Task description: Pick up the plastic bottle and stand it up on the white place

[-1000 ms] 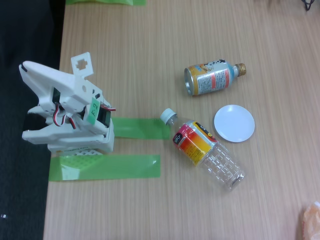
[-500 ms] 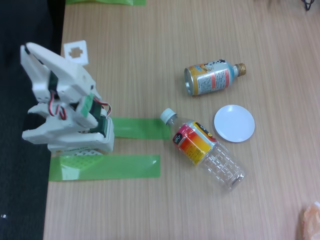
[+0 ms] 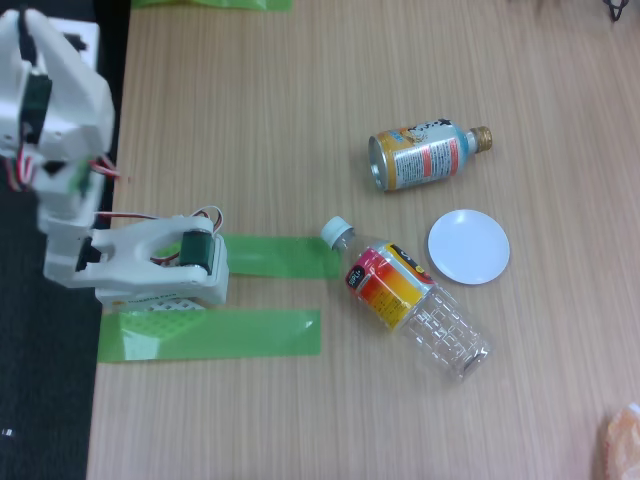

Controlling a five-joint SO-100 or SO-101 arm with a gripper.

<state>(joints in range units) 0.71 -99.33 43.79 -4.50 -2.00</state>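
Note:
The plastic bottle (image 3: 405,298) lies on its side on the wooden table, white cap toward the upper left, clear base toward the lower right. Its label is red, orange and yellow. Just right of the bottle's shoulder the white place (image 3: 468,246), a small round dish, lies flat and bare. My gripper (image 3: 62,32) is raised at the far upper left, far from both, seen from above at the frame's corner. How its jaws stand does not show, and nothing appears held.
A metallic orange-and-blue bottle-can (image 3: 425,156) with a gold cap lies above the dish. The arm's white base (image 3: 150,270) sits at the table's left edge among green tape strips (image 3: 210,333). An orange thing (image 3: 622,440) pokes in at the lower right corner.
The arm has unfolded upward from its folded rest pose, and the gripper has swung up and left toward the frame's corner. Bottle, can and dish have not moved.

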